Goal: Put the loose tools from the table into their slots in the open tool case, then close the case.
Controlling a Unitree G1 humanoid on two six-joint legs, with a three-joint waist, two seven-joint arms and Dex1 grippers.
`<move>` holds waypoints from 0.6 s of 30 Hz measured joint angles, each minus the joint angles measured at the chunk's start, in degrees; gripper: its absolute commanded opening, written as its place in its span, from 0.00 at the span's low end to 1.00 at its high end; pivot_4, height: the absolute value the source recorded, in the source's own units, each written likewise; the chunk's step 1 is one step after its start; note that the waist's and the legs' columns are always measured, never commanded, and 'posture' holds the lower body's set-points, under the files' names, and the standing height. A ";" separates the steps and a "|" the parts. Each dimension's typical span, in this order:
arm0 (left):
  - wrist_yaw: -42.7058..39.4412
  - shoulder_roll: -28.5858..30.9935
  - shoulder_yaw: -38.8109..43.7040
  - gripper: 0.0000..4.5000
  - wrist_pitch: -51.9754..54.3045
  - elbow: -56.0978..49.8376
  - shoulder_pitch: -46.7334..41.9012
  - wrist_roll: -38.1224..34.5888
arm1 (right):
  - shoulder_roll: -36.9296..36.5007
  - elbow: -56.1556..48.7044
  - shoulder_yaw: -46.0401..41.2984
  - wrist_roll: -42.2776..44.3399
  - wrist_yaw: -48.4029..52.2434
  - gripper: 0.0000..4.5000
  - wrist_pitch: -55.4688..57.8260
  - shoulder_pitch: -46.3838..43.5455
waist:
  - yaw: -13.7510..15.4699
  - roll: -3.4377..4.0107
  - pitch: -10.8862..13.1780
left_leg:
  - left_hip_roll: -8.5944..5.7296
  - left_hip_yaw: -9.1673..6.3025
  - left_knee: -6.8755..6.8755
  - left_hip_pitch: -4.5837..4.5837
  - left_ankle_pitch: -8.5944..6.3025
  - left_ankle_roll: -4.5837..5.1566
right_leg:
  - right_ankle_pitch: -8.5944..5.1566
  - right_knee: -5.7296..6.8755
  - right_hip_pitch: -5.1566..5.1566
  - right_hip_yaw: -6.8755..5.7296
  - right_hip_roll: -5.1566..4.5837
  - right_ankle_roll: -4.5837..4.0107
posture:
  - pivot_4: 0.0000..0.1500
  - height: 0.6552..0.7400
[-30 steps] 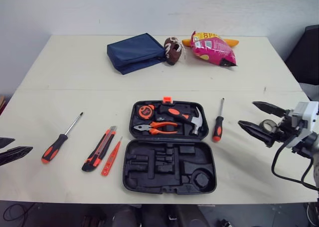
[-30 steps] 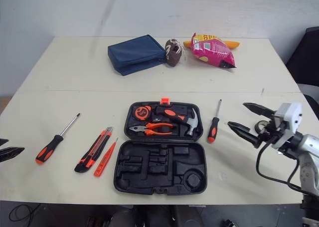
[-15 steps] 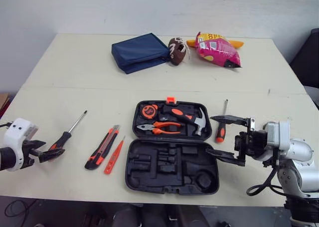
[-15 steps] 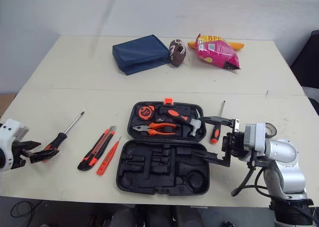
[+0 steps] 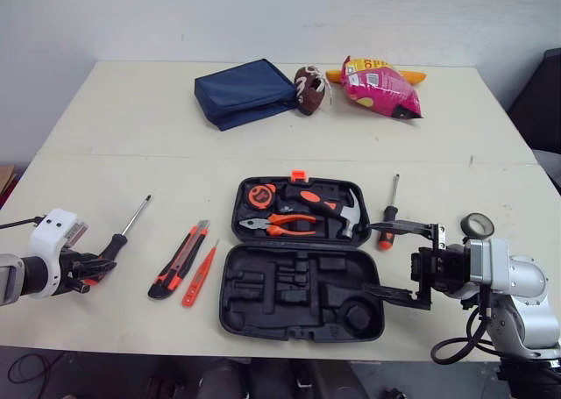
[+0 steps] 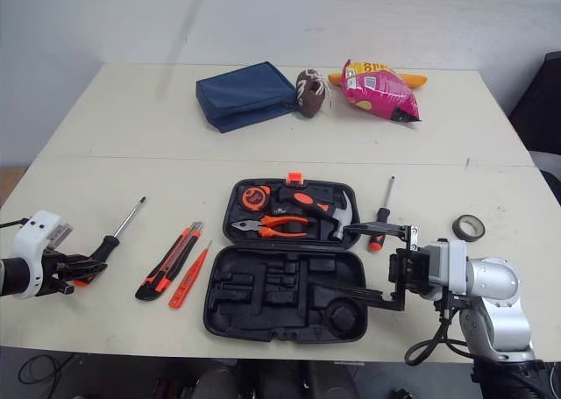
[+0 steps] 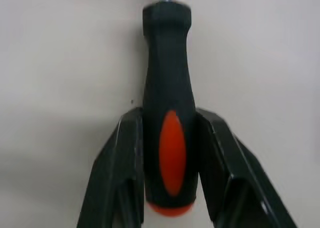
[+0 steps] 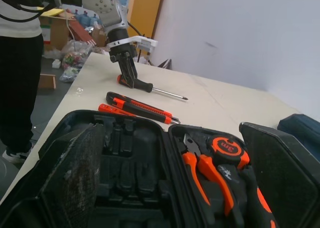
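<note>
– So where is the long screwdriver with the black-and-orange handle right now?

– Flat on the cream table, well left of the open black plastic tool case, with its shaft pointing away from the robot. The left gripper has a finger pressed to each side of the handle near its butt, clamped on it. The tool is not lifted yet.

– Why grip it there?

– My guess is that holding in line with the handle lets the arm carry it lengthwise to a slot. The nearer half of the case has its moulded slots bare. The far half holds orange-handled pliers and a hammer.

– And the other arm?

– The right gripper hangs at the case's right edge, fingers spread wide and holding nothing. The short black-and-orange screwdriver is just beside its upper finger, so that is probably its target.

– What has changed?

– Half a second ago the left fingers were still open around the handle, and now they clamp it. A second ago both grippers were out at the table's sides. The utility knife and the thin orange tool lie as before.
</note>
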 measured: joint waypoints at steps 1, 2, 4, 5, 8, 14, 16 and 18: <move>-0.07 -0.04 0.07 0.17 -0.61 0.02 0.07 0.02 | -0.09 0.02 -0.02 -0.01 -0.01 1.00 -0.20 0.00 | -0.03 0.00 0.00 | 0.00 0.00 0.00 0.00 0.00 0.00 | 0.00 0.01 0.00 0.00 0.00 0.00 | 1.00 1.00; -0.20 -0.27 0.16 0.17 -1.64 0.03 0.08 0.03 | -0.17 0.12 -0.07 -0.01 -0.01 1.00 -0.28 0.00 | 0.00 0.00 0.00 | 0.00 0.00 0.00 0.00 0.00 0.00 | 0.00 0.01 -0.01 -0.01 0.01 0.00 | 1.00 1.00; -1.02 -1.10 0.65 0.17 -6.29 0.00 -0.42 0.02 | -0.33 0.64 -0.18 -0.08 -0.07 1.00 -0.43 -0.02 | 0.16 -0.02 0.00 | 0.01 -0.02 0.01 -0.02 0.01 -0.01 | 0.00 0.01 -0.01 -0.02 0.01 -0.01 | 1.00 1.00; -2.34 -1.11 1.13 0.17 -9.60 -0.40 -0.97 -0.03 | -0.35 1.34 -0.36 -0.16 -0.09 1.00 -0.82 -0.05 | 0.21 -0.07 -0.01 | 0.01 -0.03 0.02 -0.03 0.01 -0.01 | 0.00 -0.01 -0.01 -0.03 0.01 -0.01 | 1.00 1.00; -7.36 0.21 1.94 0.17 -16.70 -4.80 -3.35 -0.72 | -0.51 4.08 -1.23 -0.75 -0.11 1.00 -2.14 -0.98 | 0.31 -0.08 -0.02 | -0.03 -0.01 0.05 -0.05 0.02 -0.02 | 0.00 -0.03 0.02 -0.03 -0.03 -0.01 | 1.00 1.00; -17.36 3.64 -5.22 0.17 -22.69 -15.36 -10.65 -3.54 | -3.32 6.61 -2.15 -1.19 1.00 1.00 -2.33 -1.71 | 0.93 -0.03 0.01 | -0.04 0.03 0.03 -0.04 0.05 -0.08 | 0.00 -0.05 0.01 0.04 0.04 -0.01 | 1.00 1.00; -19.00 3.54 -11.23 0.17 -22.29 -18.56 -15.85 -4.18 | -3.75 7.04 -2.03 -1.19 1.14 1.00 -1.32 -1.85 | 1.12 -0.02 0.02 | -0.02 0.02 0.05 -0.03 0.10 -0.16 | 0.00 0.00 0.02 0.07 0.11 -0.01 | 1.00 1.00; -20.19 3.29 -16.21 0.17 -21.19 -22.36 -20.27 -4.86 | -3.78 7.05 -1.88 -1.22 1.13 1.00 -1.07 -2.20 | 1.09 -0.01 0.02 | -0.03 0.02 0.05 -0.02 0.12 -0.17 | 0.00 0.03 0.02 0.13 0.14 0.00 | 1.00 1.00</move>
